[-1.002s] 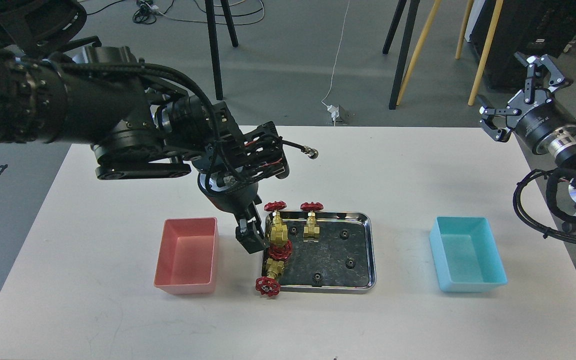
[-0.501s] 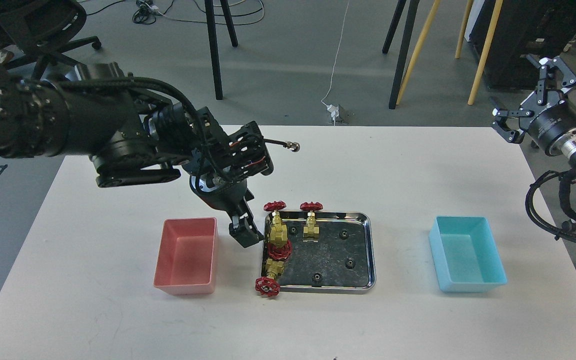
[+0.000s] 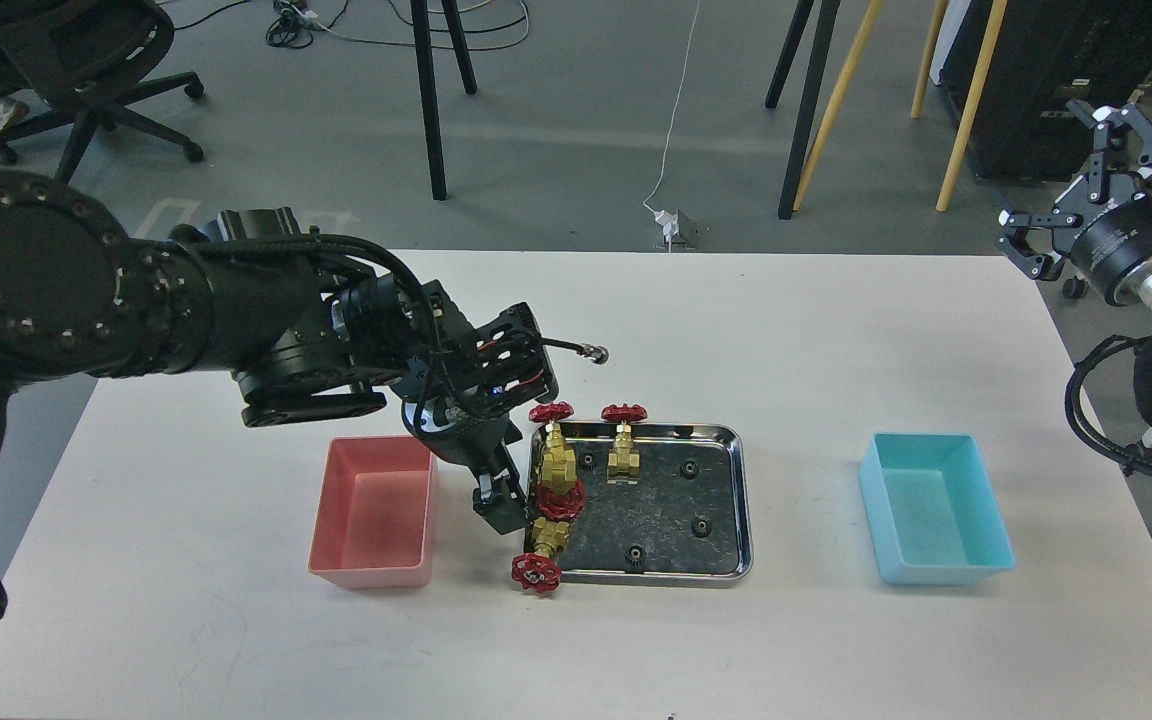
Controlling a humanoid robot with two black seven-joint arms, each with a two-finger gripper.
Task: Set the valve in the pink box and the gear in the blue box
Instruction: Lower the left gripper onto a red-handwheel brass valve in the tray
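Observation:
Four brass valves with red handwheels lie along the left side of a steel tray (image 3: 742, 500): one (image 3: 556, 455) at the back left, one (image 3: 623, 445) beside it, one handwheel (image 3: 562, 500) mid-left, and one (image 3: 539, 560) hanging over the front left rim. Several small black gears (image 3: 701, 525) lie in the tray. The pink box (image 3: 376, 510) stands left of the tray, the blue box (image 3: 936, 505) right of it; both are empty. My left gripper (image 3: 501, 508) points down just left of the tray's rim, next to the mid-left valve; its fingers are dark and indistinct. My right gripper (image 3: 1078, 188) is open and empty, raised off the table's far right.
A thin cable end with a metal plug (image 3: 596, 353) sticks out from my left wrist above the tray. Chair and stand legs are on the floor behind the table. The white table has bare surface in front and behind the boxes.
My left gripper has dropped lower by the tray's left rim. My right gripper has shifted slightly to the right.

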